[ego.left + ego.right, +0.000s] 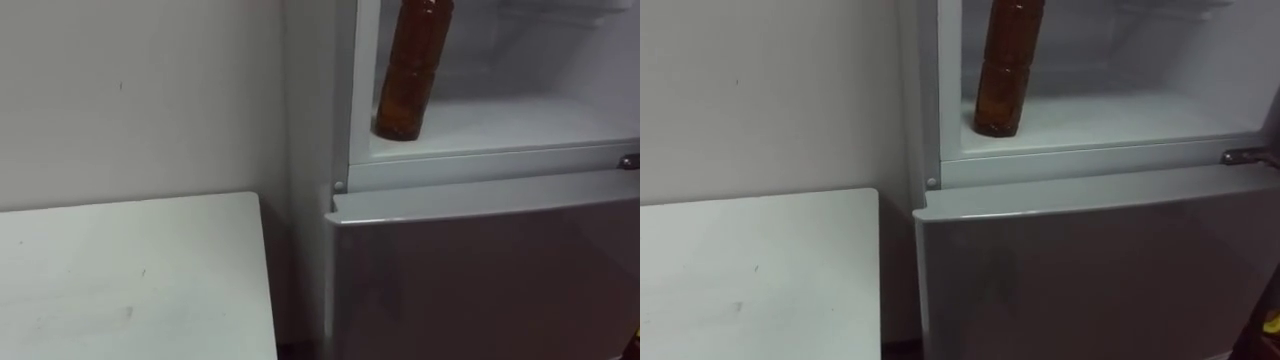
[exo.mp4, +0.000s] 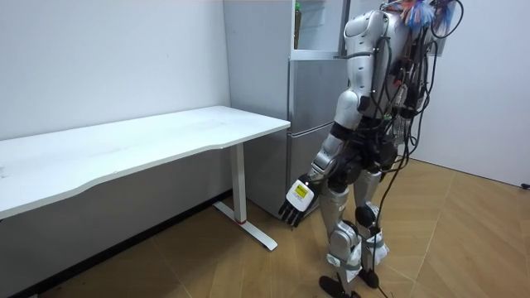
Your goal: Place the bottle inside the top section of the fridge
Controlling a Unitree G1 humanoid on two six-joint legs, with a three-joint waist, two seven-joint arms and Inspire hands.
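White desk (image 1: 130, 270) nearest, on robot's left, its right edge just beside fridge. Robot stands facing fridge, left hand (image 2: 296, 201) hanging low by thigh, fingers loose, pretty much straight, holding nothing. Lower fridge door (image 1: 480, 270) closed. Above it, upper compartment (image 1: 520, 125) open. Brown bottle (image 1: 410, 70) sits upright on its floor, front left corner, right by front lip.
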